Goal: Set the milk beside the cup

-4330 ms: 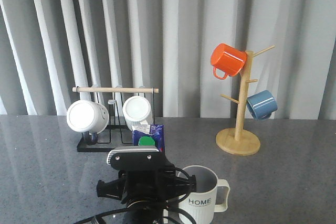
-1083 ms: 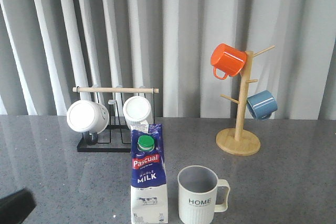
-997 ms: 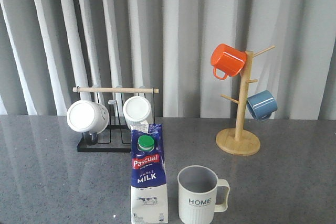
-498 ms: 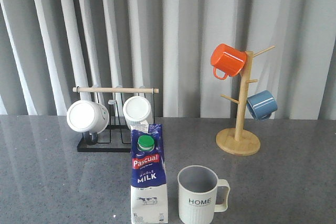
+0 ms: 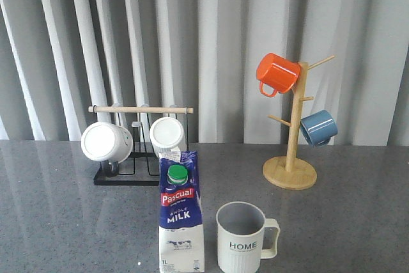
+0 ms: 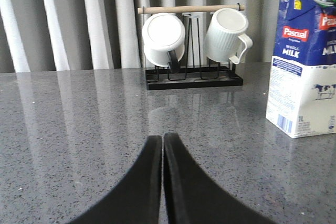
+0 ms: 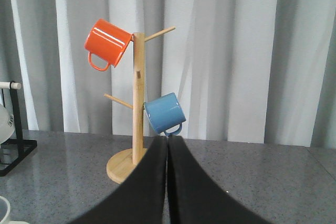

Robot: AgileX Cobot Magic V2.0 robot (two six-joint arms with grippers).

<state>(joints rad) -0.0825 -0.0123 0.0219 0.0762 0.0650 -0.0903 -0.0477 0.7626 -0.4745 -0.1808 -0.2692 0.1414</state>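
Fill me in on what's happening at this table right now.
Nothing is being handled at this moment. The tall blue-and-white milk carton with a green cap stands upright on the grey speckled table, just left of the pale ribbed mug lettered HOME, with a small gap between them. The left claw is shut and empty, off to the side of the carton. The right claw is also shut and empty, facing the wooden mug tree. The placement looks done.

blue-white milk (image 5: 181, 215) — green cap, grey ribbed cup (image 5: 241, 238)
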